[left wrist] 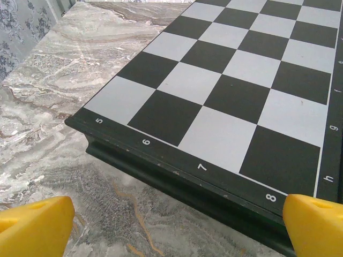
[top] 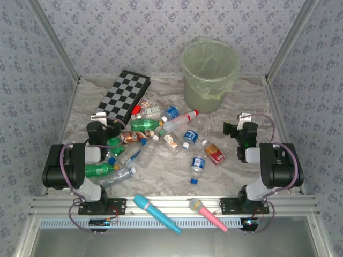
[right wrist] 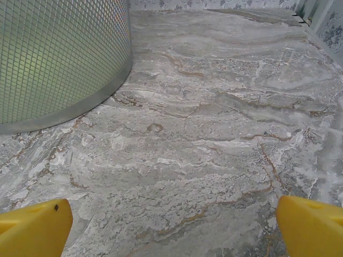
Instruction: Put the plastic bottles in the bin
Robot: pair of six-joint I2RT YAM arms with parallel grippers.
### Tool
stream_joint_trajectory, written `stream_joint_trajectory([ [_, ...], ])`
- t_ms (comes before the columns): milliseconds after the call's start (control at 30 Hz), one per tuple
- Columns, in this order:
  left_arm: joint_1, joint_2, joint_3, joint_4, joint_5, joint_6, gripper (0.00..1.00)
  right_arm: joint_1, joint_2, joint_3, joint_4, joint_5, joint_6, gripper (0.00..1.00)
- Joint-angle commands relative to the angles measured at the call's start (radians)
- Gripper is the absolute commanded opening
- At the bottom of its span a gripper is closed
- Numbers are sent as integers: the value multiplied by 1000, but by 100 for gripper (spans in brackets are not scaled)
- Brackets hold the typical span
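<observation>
Plastic bottles (top: 177, 122) lie scattered between the left fingers (left wrist: 35, 227) and right fingers (right wrist: 311, 225), both spread apart, empty.

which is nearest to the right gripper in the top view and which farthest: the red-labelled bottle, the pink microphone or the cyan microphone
1. red-labelled bottle, on the table just left of the right gripper
2. pink microphone, at the near edge, between the arm bases
3. cyan microphone, same near edge, further left

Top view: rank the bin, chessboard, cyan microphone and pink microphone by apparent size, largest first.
1. bin
2. chessboard
3. cyan microphone
4. pink microphone, a little shorter and thinner than the cyan one
Both microphones lie nearest the camera, which may flatter them.
</observation>
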Motion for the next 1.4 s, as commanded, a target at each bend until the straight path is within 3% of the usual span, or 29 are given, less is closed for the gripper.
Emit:
stream_joint_trajectory([
  [0, -1, 2, 15, 19, 18, 8, 100, -4, 2, 21, 1, -2, -15, 99],
  [967, 2, -14, 18, 8, -6, -5, 100, -4, 0, 16, 7, 0, -15, 100],
  [1233, 11, -266, 119, -379, -109, -45, 100, 13, -139, -10, -58, 118, 8, 100],
  [1367, 15, -392, 252, -753, -234, -234, 100, 14, -315, 21, -290, 211, 124, 100],
])
